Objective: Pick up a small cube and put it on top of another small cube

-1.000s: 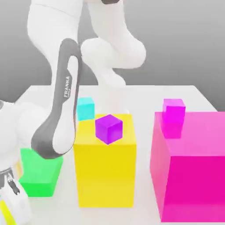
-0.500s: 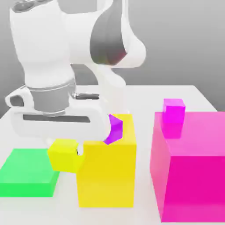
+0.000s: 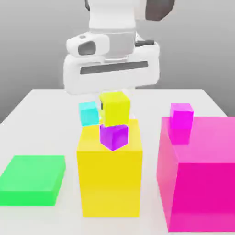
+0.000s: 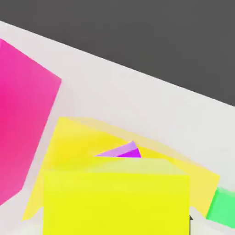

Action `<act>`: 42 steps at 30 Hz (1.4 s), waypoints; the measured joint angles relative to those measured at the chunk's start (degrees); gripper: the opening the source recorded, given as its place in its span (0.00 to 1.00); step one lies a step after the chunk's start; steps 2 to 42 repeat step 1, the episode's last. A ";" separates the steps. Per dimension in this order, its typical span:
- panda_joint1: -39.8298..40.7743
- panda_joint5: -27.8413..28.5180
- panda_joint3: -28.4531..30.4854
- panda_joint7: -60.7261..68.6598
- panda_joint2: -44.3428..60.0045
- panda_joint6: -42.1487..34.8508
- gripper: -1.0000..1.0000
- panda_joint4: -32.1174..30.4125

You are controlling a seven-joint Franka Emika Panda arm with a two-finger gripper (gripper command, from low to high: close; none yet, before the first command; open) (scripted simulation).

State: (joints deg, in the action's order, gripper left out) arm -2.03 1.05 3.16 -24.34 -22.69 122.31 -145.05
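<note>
Nearest in the exterior view, a large, smooth, hot-pink block (image 3: 202, 195) fills the lower right of the frame, running out past its right edge. A tall, plain yellow block (image 3: 110, 181) stands upright at lower centre, and a low, flat, bright green slab (image 3: 32, 178) lies at lower left, apart from it. What any of them is made of cannot be told.

On top of the tall yellow block sits a small, plain purple cube (image 3: 114, 136), one upright edge facing the viewer. The small, plain yellow cube (image 3: 115, 108) is directly above it, near the centre of the frame, its lower edge covering the purple cube's upper part. Whether the two touch cannot be told for certain. In the hand view the small yellow cube is close to the camera, with a sliver of the purple cube beyond it and the tall yellow block underneath.

A small magenta cube (image 3: 181, 115) rests on the hot-pink block, right of centre. Left of the small yellow cube, and apart from it, is a small cyan cube (image 3: 88, 113).

The white Panda gripper (image 3: 114, 97) is above the small yellow cube, its broad body in the upper middle of the frame. Whether it grips that cube or has opened cannot be told. A pale tabletop (image 3: 158, 102) stretches back behind the blocks to a grey background (image 3: 202, 46).
</note>
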 joint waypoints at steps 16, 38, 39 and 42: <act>0.00 0.00 0.00 0.00 0.00 0.00 1.00 0.00; 0.00 0.00 0.00 0.00 0.00 0.00 1.00 0.00; 0.00 0.00 0.00 0.00 0.00 0.00 1.00 0.00; 0.00 0.00 0.00 0.00 0.00 0.00 1.00 0.00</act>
